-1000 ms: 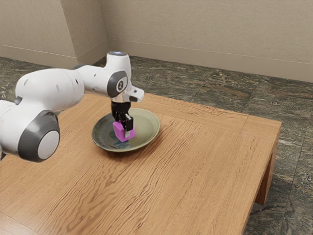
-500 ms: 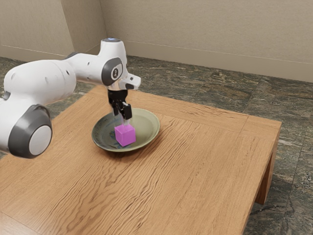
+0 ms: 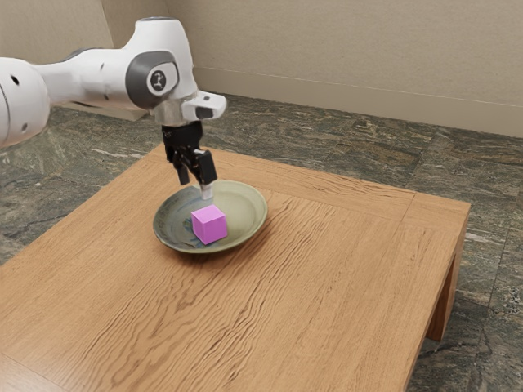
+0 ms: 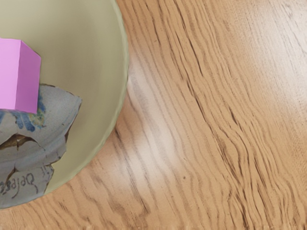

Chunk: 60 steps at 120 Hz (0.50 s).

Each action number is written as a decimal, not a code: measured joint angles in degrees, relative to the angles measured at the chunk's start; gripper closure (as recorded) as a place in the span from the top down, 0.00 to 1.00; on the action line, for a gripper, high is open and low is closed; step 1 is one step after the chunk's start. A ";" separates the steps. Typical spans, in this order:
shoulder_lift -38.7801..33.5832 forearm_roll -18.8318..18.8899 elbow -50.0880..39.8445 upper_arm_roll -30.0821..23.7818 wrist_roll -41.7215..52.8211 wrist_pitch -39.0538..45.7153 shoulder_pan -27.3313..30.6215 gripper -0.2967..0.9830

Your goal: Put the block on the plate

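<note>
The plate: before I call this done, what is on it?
The pink block sits on the plate, with a grey patterned patch showing beside it. The plate's surface beneath the block is hidden.

From where I stand, the plate (image 3: 245, 214) sits on the table (image 3: 327, 278), toward the exterior view's left and well apart from the table's right end there. The block (image 3: 209, 224) rests in the plate, inside the rim. The gripper (image 3: 198, 186) is higher up, apart from the block. Behind the table lies floor (image 3: 343, 139), then the wall (image 3: 351, 49).
</note>
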 joint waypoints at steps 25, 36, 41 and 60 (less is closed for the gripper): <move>-8.85 -0.01 -0.96 -1.63 -6.91 -7.91 -1.21 0.77; -10.04 0.01 -1.04 -2.21 -10.60 -10.85 -0.87 0.77; -10.18 0.01 -1.04 -2.35 -12.18 -11.78 -0.77 0.77; -10.17 1.38 -1.19 -2.63 -16.96 -12.29 -0.66 0.77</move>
